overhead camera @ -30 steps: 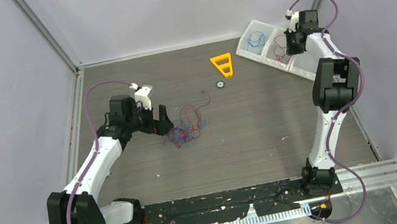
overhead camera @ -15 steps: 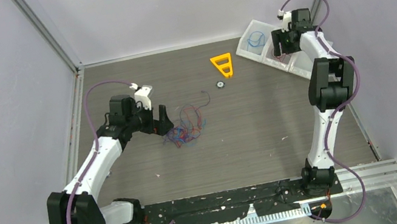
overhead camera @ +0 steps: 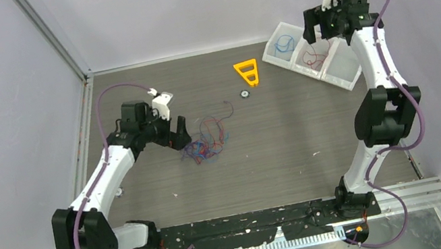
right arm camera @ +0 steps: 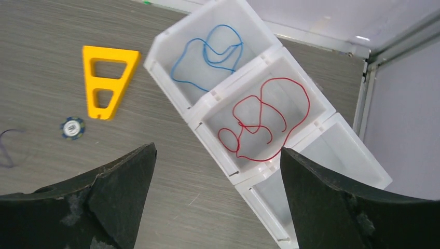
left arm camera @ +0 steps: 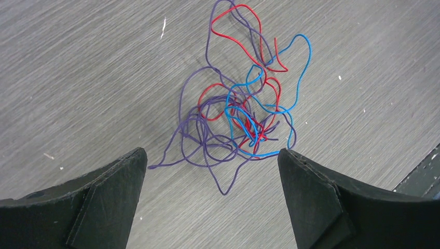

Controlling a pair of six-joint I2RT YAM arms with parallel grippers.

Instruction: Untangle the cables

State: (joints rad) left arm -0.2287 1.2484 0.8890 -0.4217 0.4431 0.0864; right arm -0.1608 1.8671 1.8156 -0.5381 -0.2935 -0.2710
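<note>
Beside left gripper [left arm camera: 212, 155], tangled cables [left arm camera: 244, 116]

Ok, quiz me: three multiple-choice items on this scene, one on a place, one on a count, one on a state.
1. Where does the lone thin red cable lie?
A. in the middle compartment of the white plastic bin
B. in an end compartment
C. outside the bin

2. How many of the bin's three compartments hold a cable?
A. one
B. two
C. three

3. How is the left gripper, beside the red, blue and purple tangle of cables?
A. open and empty
B. shut on the tangle
C. shut on nothing

Key:
1 A: it curls between the two dividers.
2 B: a thin blue cable lies in one end, red in the middle, and the other end is bare.
3 A: its fingers stand wide apart, and the tangle lies loose ahead.
</note>
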